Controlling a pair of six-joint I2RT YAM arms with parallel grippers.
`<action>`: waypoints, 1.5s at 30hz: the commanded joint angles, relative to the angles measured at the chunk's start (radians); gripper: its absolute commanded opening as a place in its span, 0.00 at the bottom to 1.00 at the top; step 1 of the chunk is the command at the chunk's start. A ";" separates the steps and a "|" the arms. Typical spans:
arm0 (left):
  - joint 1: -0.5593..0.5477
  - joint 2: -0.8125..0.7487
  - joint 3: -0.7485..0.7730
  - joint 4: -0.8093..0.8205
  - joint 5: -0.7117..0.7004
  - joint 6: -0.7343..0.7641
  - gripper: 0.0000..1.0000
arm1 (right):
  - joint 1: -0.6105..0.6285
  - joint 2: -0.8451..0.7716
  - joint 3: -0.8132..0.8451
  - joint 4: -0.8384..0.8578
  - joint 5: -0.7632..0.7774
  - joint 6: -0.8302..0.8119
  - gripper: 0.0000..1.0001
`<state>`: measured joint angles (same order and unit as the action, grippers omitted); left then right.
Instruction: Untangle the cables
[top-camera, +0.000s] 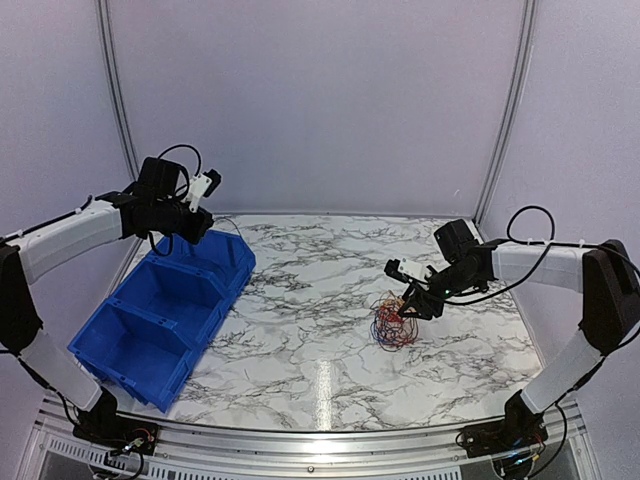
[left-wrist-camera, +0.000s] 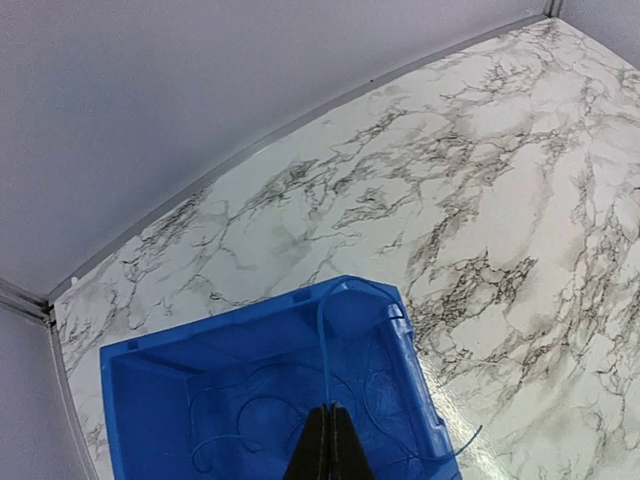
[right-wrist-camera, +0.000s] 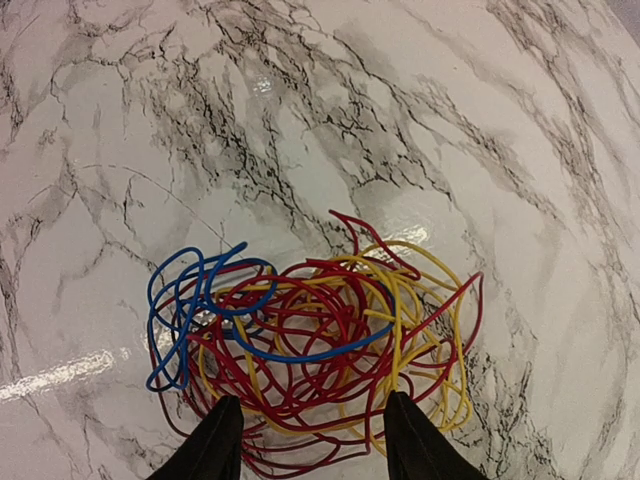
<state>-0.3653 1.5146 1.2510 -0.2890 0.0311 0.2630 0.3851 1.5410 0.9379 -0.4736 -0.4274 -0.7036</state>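
Barely distinct against blue bin (left-wrist-camera: 170, 345): blue cable (left-wrist-camera: 322, 340) in left gripper (left-wrist-camera: 328, 412).

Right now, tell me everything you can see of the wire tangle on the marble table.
The wire tangle is a loose nest of thin, glossy wires: mostly red, with yellow loops on its right and a blue loop on its left in the right wrist view. It lies on the marble table, right of centre. The right gripper straddles its near edge, fingers open.

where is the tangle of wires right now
In the top view it lies on the marble table, right of centre, just under the right gripper and far from the blue bins at left.
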 joint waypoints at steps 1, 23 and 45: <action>0.004 0.025 -0.025 0.026 0.180 0.047 0.00 | 0.009 0.017 0.003 -0.005 0.007 -0.007 0.49; 0.032 0.110 -0.021 -0.013 -0.155 -0.063 0.24 | 0.023 0.025 0.006 -0.013 0.018 -0.012 0.49; -0.330 -0.297 -0.115 0.264 -0.195 -0.337 0.99 | 0.023 -0.004 0.009 -0.006 0.023 -0.002 0.48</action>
<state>-0.7086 1.2915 1.1915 -0.1776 -0.1650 0.1093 0.4004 1.5639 0.9379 -0.4797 -0.4149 -0.7082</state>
